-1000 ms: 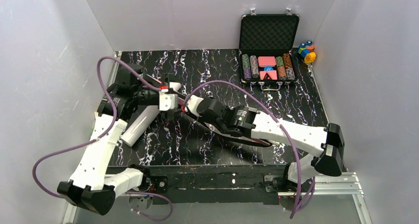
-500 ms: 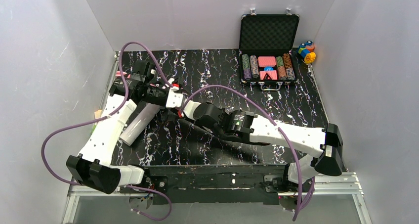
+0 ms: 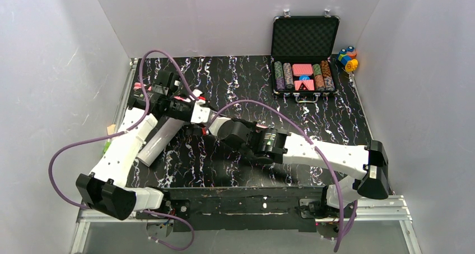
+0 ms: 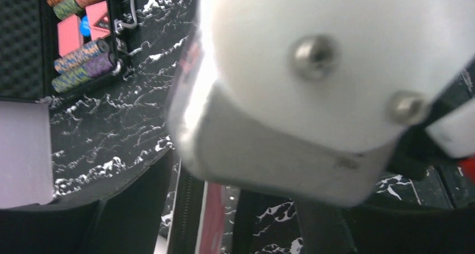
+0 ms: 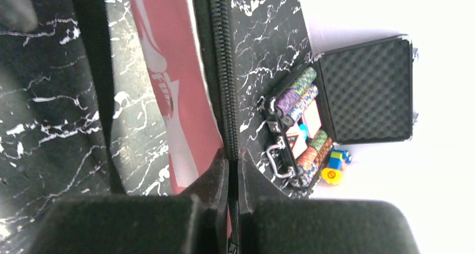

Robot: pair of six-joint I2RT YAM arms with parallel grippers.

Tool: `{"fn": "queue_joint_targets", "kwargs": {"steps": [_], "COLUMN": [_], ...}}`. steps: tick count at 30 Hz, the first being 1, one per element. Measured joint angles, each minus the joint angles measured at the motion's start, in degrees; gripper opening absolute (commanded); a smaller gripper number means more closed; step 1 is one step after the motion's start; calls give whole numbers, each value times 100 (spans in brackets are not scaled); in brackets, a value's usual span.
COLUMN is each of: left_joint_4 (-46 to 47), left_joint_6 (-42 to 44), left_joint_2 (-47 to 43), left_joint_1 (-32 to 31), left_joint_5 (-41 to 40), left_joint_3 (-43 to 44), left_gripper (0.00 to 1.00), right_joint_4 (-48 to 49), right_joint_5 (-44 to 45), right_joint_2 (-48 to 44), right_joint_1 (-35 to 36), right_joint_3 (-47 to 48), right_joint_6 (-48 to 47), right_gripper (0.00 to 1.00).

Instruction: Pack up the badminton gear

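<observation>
R gripper (image 5: 232, 167): clenched, fingers pressed together on the black zipper (image 5: 223, 69) edge of the pink bag (image 5: 168, 86); zip tape runs straight btwn the pads. In the wrist view the pink panel w/ white print hangs above the marble table (image 5: 263, 35), at 9 o'clock of the zip. From above, R gripper sits approx 9 o'clock of table centre. Its arm runs back to the base at 4 o'clock, and the bag is mostly hidden under it.

L gripper (image 3: 197, 109): just beside R gripper, on its 10 o'clock side. Grip state: open; can't tell if it's moving. Its wrist cam is blocked by a blurred white part (image 4: 313, 69) w/ two metal screws. Below that, a strip of pink and zip shows.

White tube (image 3: 159, 142): lies slanted on the table at 8 o'clock of both grippers, partly under the L arm.

Open poker chip case (image 3: 305, 52): at the table's 1 o'clock, far edge, well apart from both arms. Toy blocks (image 3: 348, 58) are just beside it at 3 o'clock.
</observation>
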Motion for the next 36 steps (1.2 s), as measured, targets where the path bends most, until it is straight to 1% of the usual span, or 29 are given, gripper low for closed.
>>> {"fn": "queue_joint_targets", "kwargs": {"steps": [3,4,8,10,12,13,14,15,16,17,19,20,22,23,25,28,30,33,36], "left_joint_4": [4,42,350,485,575,605,625,634,636,629,588,579,588,610,649,857,1073,1283,1499], "left_joint_6": [-4,-13,-341,-494,-597,-632,-647,-651,-660,-667,-693,-706,-719,-758,-866,-1152,-1296,-1622,-2055], "left_joint_2": [11,24,122,162,164,162,164,162,162,162,162,162,151,140,118,94,94,109,118], "left_joint_1": [4,9,-9,-59,-83,-83,-83,-85,-83,-83,-87,-109,-131,-131,-133,-138,-140,-136,-125], "left_joint_5": [-20,-90,-313,-437,-544,-586,-625,-658,-691,-708,-741,-756,-763,-763,-769,-839,-1054,-1458,-1696], "left_joint_3": [-83,-83,-83,-133,-216,-247,-260,-264,-264,-264,-264,-271,-299,-321,-345,-396,-509,-651,-636], "left_gripper": [22,16,19,25,36,38,38,36,29,18,3,0,0,0,0,0,0,0,0], "right_joint_4": [-7,-7,149,313,452,507,542,588,667,715,802,815,817,813,811,892,1084,1204,1154], "right_joint_5": [116,144,175,164,157,146,133,116,107,96,98,120,144,142,140,157,184,177,92], "right_joint_2": [0,0,-2,-4,-4,-4,-9,-13,-31,-48,-79,-87,-109,-122,-142,-219,-361,-833,-1394], "right_joint_1": [48,87,262,363,415,431,439,446,457,463,466,461,457,457,457,472,518,527,358], "right_joint_3": [-11,-24,-59,-59,-59,-68,-74,-92,-136,-175,-240,-254,-258,-262,-267,-271,-271,-271,-271], "right_joint_6": [-122,-125,-262,-286,-282,-271,-260,-254,-249,-243,-234,-229,-203,-190,-131,63,306,863,1561], "right_gripper": [1,1,1,1,1,1,1,1,1,1,1,1,1,3,26,41,51,56,55]}}
